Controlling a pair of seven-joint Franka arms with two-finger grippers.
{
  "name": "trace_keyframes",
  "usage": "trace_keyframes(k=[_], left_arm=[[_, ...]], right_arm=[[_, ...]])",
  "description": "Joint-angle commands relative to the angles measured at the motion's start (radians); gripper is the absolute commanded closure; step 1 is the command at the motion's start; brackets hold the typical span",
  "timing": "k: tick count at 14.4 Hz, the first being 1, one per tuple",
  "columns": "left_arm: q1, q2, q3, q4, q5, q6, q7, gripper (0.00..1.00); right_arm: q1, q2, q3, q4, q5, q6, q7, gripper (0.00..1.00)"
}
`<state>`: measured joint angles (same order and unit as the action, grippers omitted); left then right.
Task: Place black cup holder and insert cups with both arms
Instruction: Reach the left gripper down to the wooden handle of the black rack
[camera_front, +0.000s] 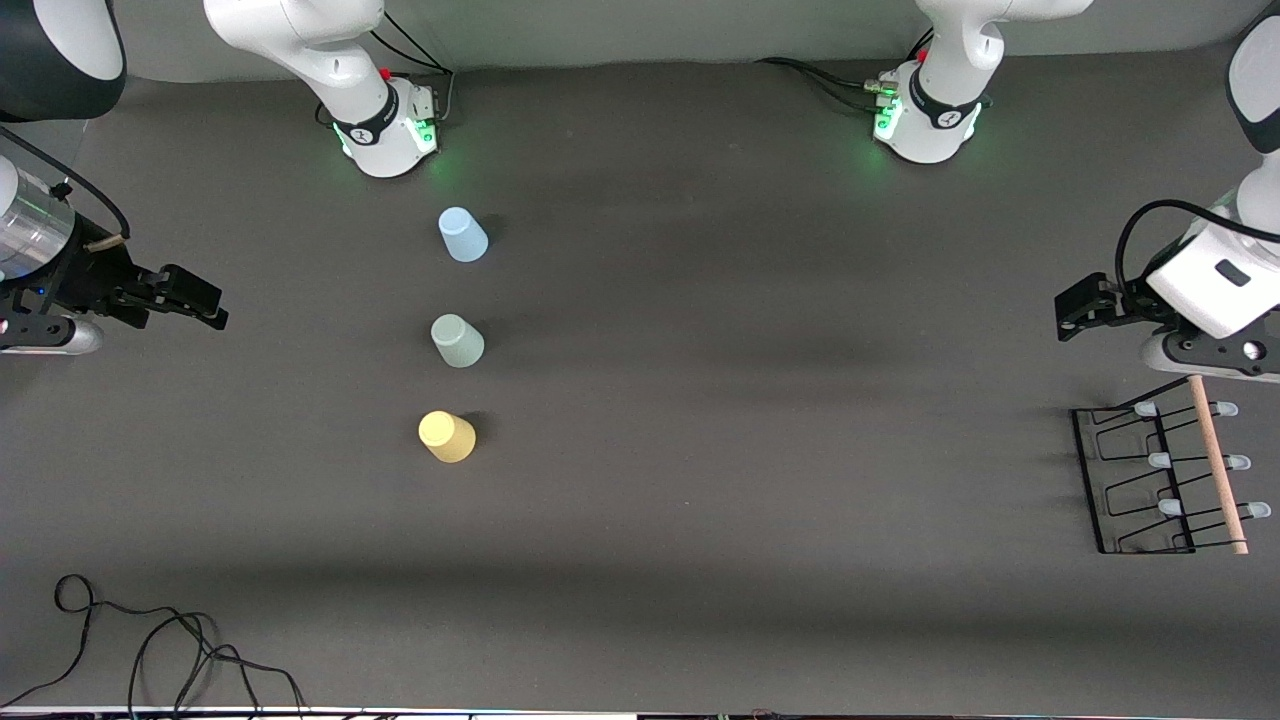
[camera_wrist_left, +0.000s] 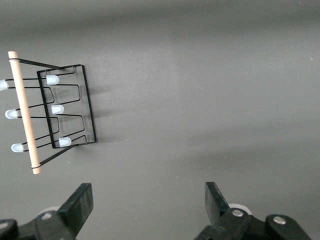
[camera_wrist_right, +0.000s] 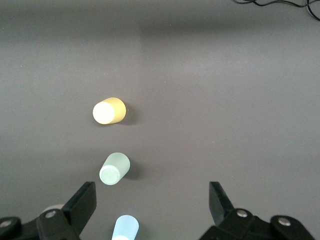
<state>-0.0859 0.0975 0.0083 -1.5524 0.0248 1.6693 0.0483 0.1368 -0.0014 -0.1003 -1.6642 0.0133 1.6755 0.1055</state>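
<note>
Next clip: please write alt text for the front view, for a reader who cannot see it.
Three upside-down cups stand in a row on a dark table: blue cup nearest the robot bases, green cup, then yellow cup. A black wire rack lies at the left arm's end, the open left tool beside it; the right tool waits at the other end.

The left gripper (camera_front: 1068, 312) and right gripper (camera_front: 212, 305) are held above opposite table ends, fingers spread wide apart.
</note>
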Motion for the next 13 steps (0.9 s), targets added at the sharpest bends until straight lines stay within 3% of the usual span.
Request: trace_keyframes(k=[1,6,9,13], left_arm=[[0.014,-0.021,0.004,-0.029,0.0,0.029,0.005,0.0],[0.02,-0.019,0.004,-0.029,0.001,0.026,0.004,0.0],[0.04,0.03,0.006,-0.012,0.001,0.029,0.007,0.0],[0.084,0.227,0.004,0.17,0.001,0.027,0.01,0.0]], right_arm=[[0.007,-0.026,-0.002,-0.028,-0.009,0.015,0.023,0.0],[0.007,-0.006,-0.002,0.003,-0.009,0.007,0.022,0.0],[0.007,-0.006,-0.002,0.004,-0.009,0.006,0.023,0.0],[0.007,-0.006,-0.002,0.004,-0.009,0.004,0.023,0.0]])
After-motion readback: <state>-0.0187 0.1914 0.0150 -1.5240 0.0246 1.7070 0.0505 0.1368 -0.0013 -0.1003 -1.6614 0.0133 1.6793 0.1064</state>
